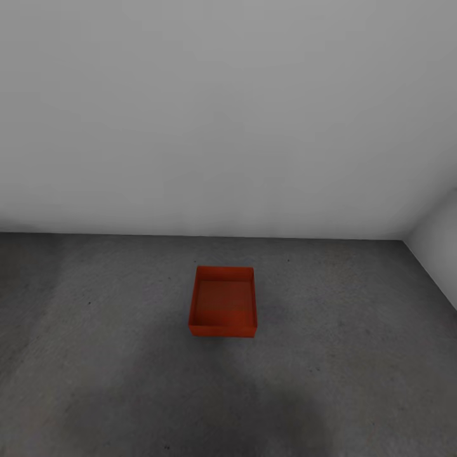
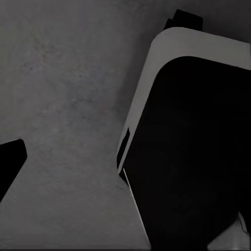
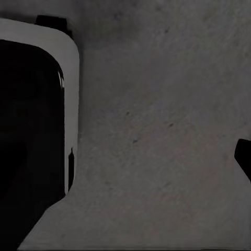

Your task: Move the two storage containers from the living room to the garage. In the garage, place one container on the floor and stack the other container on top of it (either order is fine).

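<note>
Plain white wall (image 1: 222,114) meets a second white wall (image 1: 438,247) at the right corner. Rough dark grey floor (image 1: 95,355); lighting soft, even.

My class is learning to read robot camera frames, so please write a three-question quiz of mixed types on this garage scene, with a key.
1. True or false: the orange-red container sits on the dark grey floor.
2. Multiple choice: how many containers show in the head view? A) one B) two side by side C) three
3. Fill in: the container's open side faces ____.

Key: 1 true. 2 A. 3 up; its inside bottom shows and holds nothing. The white wall stands behind it, with bare floor between them.
</note>
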You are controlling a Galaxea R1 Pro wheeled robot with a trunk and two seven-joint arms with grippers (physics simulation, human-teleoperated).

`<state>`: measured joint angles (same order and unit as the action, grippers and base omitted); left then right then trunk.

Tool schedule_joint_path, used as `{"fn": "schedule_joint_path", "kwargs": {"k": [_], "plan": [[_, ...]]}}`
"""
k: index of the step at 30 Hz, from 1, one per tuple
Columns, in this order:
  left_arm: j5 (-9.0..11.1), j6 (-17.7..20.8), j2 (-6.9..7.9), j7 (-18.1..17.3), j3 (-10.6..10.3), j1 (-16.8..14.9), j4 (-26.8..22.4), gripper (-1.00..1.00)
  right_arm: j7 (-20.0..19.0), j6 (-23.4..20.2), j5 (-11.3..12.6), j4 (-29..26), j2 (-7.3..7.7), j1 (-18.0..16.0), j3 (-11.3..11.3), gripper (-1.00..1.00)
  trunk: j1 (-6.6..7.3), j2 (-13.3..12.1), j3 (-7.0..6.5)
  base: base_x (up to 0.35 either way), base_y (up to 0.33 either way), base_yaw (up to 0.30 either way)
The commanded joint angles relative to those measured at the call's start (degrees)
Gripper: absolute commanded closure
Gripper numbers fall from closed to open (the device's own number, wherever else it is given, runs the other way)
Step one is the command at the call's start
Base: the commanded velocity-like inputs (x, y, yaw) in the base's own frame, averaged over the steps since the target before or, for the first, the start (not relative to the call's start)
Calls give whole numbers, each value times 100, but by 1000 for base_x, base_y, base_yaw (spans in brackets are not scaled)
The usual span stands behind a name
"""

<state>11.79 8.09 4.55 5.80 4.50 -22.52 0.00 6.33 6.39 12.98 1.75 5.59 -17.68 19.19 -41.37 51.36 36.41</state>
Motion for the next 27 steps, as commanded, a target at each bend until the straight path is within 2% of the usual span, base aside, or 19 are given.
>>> {"fn": "schedule_joint_path", "kwargs": {"k": [1, 6, 10, 13, 19, 27], "plan": [[72, -46, -16, -23, 42, 85, 0, -100, -197, 35, -26, 18, -4, 104, 50, -100, -1, 3, 3, 0, 0, 0], [150, -295, -75, -71, 42, 339, 0, -100, -569, 83, -147, 18, -5, 308, 45, -100, -1, 3, 3, 0, 0, 0], [189, -859, -99, -83, 42, 550, 0, -100, -684, 101, -164, 18, -14, 385, 39, -100, -1, 3, 3, 0, 0, 0], [193, -1133, -107, -81, 42, 610, 0, -100, -705, 125, -143, 18, -18, 400, 34, -100, -1, 3, 3, 0, 0, 0], [176, -1322, -107, -78, 39, 647, -9, -100, -719, 221, -142, 18, -43, 498, 32, -100, -1, 3, 3, 0, 0, 0], [142, -1383, -88, -79, 25, 652, -32, -100, -717, 242, -132, 18, -117, 532, 32, -100, -1, 3, 3, 0, 0, 0]]}}
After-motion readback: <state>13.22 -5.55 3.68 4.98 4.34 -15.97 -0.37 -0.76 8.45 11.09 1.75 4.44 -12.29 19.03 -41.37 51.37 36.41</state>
